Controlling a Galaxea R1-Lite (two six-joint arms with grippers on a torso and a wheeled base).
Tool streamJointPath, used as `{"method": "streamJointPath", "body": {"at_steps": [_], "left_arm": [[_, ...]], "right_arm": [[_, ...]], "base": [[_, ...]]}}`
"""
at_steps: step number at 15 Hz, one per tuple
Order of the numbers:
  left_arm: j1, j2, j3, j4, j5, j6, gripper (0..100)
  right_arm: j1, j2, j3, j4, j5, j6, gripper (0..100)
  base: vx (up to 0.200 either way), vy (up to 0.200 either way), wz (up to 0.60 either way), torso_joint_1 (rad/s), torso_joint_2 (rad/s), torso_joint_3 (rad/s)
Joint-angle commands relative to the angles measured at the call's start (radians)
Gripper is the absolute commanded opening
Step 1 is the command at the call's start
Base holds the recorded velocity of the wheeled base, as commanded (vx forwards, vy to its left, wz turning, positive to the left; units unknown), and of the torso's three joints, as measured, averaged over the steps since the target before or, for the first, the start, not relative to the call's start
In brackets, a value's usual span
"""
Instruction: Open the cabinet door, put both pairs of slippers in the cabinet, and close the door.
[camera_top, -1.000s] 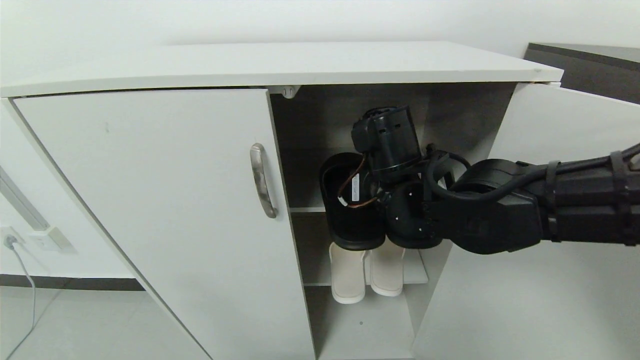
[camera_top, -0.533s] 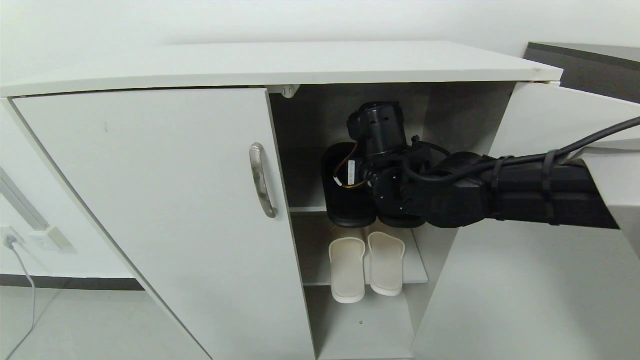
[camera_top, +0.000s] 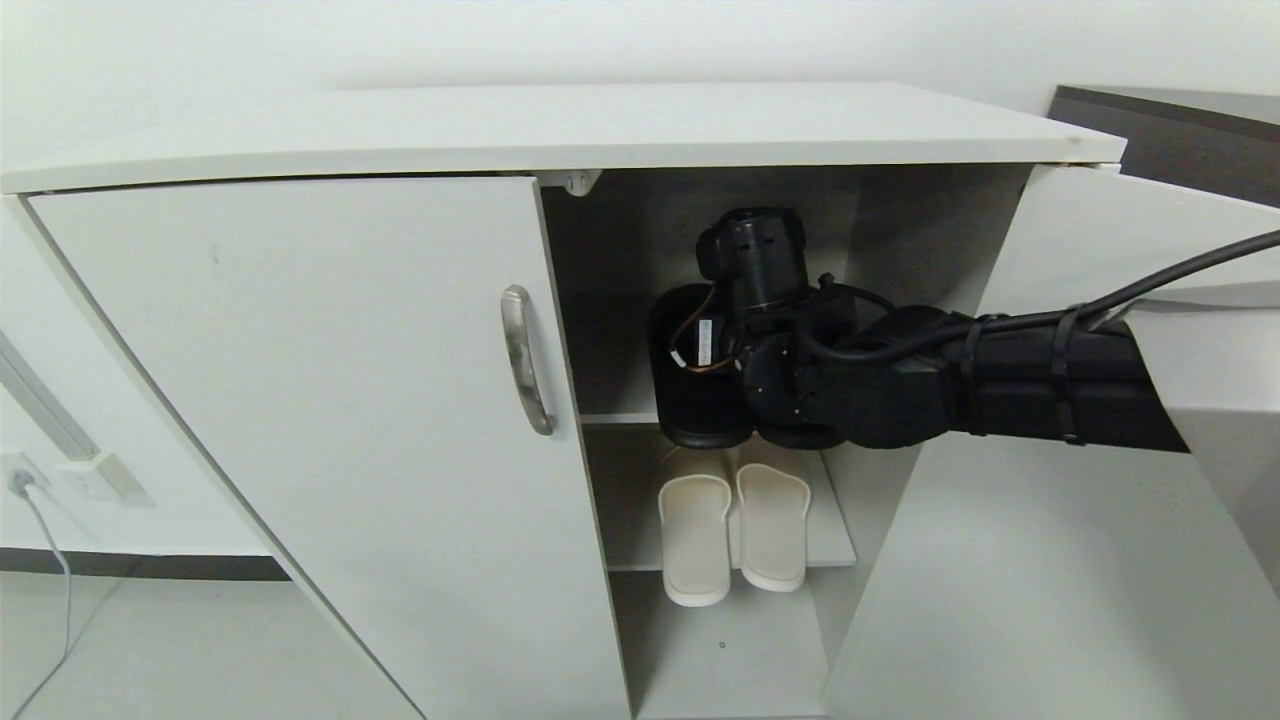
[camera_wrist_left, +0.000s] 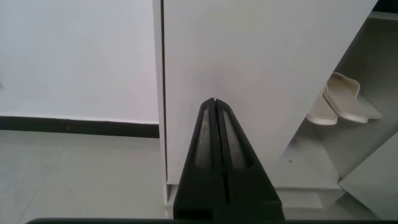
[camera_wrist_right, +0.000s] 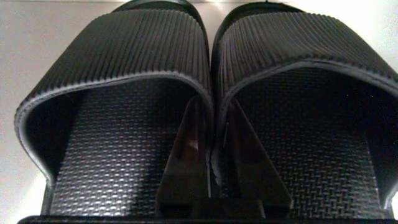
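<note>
The pair of black slippers (camera_wrist_right: 149, 68) sits side by side, and my right gripper (camera_wrist_right: 214, 155) is shut on their two inner walls, pinched together. Seen from the head, my right arm (camera_top: 900, 385) reaches into the open right half of the cabinet (camera_top: 560, 125). The black slippers (camera_top: 695, 400) are at the upper shelf (camera_top: 610, 420), heels jutting past its front edge. The white slippers (camera_top: 735, 525) lie on the lower shelf (camera_top: 835, 545). My left gripper (camera_wrist_left: 215, 109) is shut with nothing in it, low before the closed left door (camera_wrist_left: 249, 56).
The right door (camera_top: 1100, 250) stands swung open beside my arm. The left door (camera_top: 300, 400) is closed, with a metal handle (camera_top: 525, 360). A wall socket and cable (camera_top: 20, 485) are at the far left, above bare floor (camera_top: 150, 650).
My right arm has pushed deeper into the cabinet with the black slippers, carrying them back along the upper shelf. The white slippers below now show more fully.
</note>
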Motion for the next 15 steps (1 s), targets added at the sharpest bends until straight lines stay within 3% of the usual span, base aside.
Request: {"method": "streamJointPath", "body": {"at_steps": [1,5,6,9,15], "left_arm": [[0.0,0.001,0.0,0.0,0.001,-0.001,0],[0.0,0.001,0.0,0.0,0.001,0.001,0],[0.0,0.001,0.0,0.0,0.001,0.001,0],[0.0,0.001,0.0,0.0,0.002,-0.001,0],[0.0,0.001,0.0,0.0,0.001,-0.001,0]], "right_arm": [[0.0,0.0,0.002,-0.001,0.0,0.001,0],[-0.003,0.0,0.006,-0.001,0.0,0.002,0],[-0.003,0.0,0.006,-0.001,0.0,0.002,100],[0.003,-0.014,0.036,0.002,-0.008,0.002,100],[0.068,-0.208,0.256,-0.005,-0.011,0.008,100]], "base": [[0.0,0.0,0.0,0.0,0.0,0.0],[0.0,0.0,0.0,0.0,0.0,0.0],[0.0,0.0,0.0,0.0,0.0,0.0],[0.0,0.0,0.0,0.0,0.0,0.0],[0.0,0.0,0.0,0.0,0.0,0.0]]}}
